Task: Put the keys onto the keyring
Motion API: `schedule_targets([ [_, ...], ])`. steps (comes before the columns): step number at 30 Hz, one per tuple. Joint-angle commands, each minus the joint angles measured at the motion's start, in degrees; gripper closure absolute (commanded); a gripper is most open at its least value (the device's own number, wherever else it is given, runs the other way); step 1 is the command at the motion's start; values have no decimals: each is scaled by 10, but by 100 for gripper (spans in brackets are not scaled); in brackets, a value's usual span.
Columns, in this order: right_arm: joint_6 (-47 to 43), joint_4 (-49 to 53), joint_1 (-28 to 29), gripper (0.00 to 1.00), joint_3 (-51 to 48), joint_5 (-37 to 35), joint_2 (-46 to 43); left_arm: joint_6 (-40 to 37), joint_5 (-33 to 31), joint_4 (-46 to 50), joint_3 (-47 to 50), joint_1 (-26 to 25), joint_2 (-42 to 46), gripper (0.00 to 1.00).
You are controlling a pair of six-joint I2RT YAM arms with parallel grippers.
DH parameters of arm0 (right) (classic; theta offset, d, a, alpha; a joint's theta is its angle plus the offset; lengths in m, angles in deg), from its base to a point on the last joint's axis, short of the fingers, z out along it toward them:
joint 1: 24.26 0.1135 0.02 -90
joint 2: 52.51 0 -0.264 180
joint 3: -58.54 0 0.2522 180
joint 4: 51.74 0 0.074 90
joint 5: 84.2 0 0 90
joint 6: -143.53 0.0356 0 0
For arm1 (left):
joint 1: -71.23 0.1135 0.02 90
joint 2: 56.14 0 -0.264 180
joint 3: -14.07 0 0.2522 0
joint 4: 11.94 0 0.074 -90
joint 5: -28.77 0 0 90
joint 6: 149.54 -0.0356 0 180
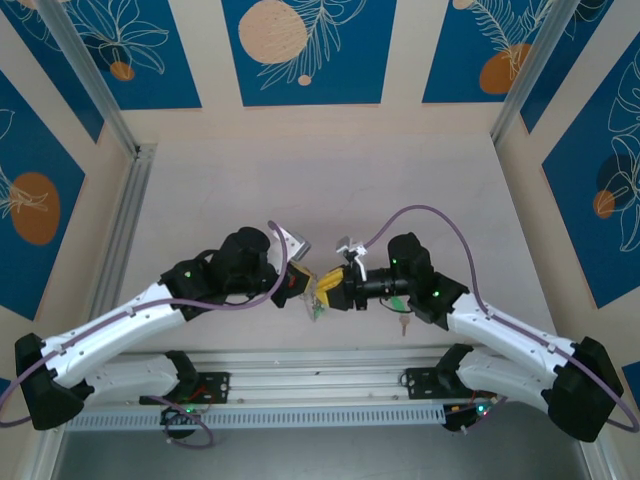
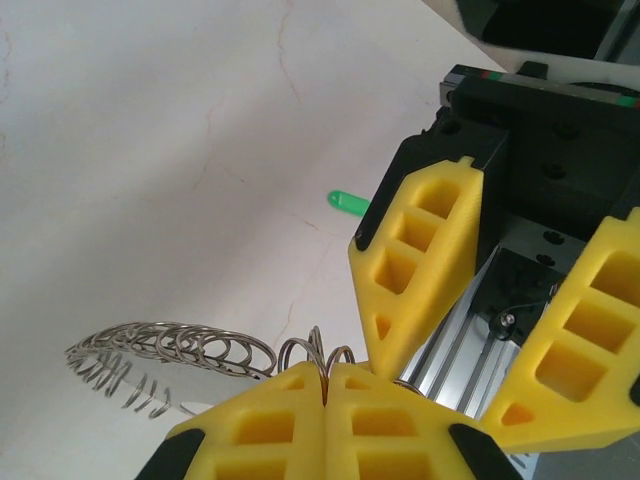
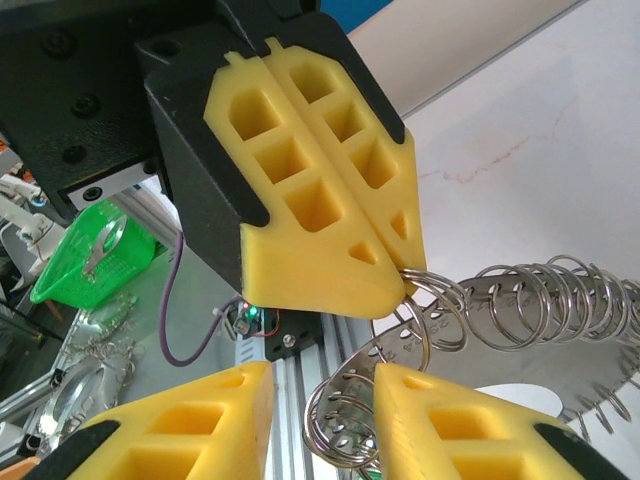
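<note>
Top external: both arms reach in twd table (image 1: 300, 190) centre, grippers tip to tip. Left gripper (image 1: 310, 290) and right gripper (image 1: 328, 292) meet just ahead of the base rail; too small here to read either jaw gap. One small key (image 1: 403, 325) lies on the table just beside the right wrist, apart from the grippers. Left wrist cam: left gripper (image 2: 325, 385) has its yellow fingers (image 2: 260, 425) pressed flat together, w/ a thin wire ring pinched in the seam. That ring belongs to the keyring (image 2: 170, 350), which here looks like a flat metal piece fringed w/ many small wire loops, sticking out to the left above the table. The right gripper's 2 fingers (image 2: 415, 260) stand well apart, opp. the left one. A green tag (image 2: 347, 203) lies on the table beyond, partly hidden behind a right finger. Right wrist cam: right gripper (image 3: 325, 385) is partly open, w/ a clear gap btwn its fingers (image 3: 170, 425). A few keyring loops hang in that gap; can't tell if either pad touches them, nothing clamped. Left gripper (image 3: 395, 285) is above, closed tight on a loop at its tip. The rest of the keyring (image 3: 540, 320) fans out to the right. A green basket (image 3: 85, 255) sits in the bkgd off the table.
</note>
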Motion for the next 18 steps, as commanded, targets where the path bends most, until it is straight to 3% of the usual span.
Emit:
schedule_targets([
  [1, -1, 18, -7, 66, 0, -15, -15, -5, 14, -24, 3, 6, 15, 100],
  [18, 7, -8, -16, 67, 10, 1, 25, -1, 24, -34, 5, 6, 21, 100],
])
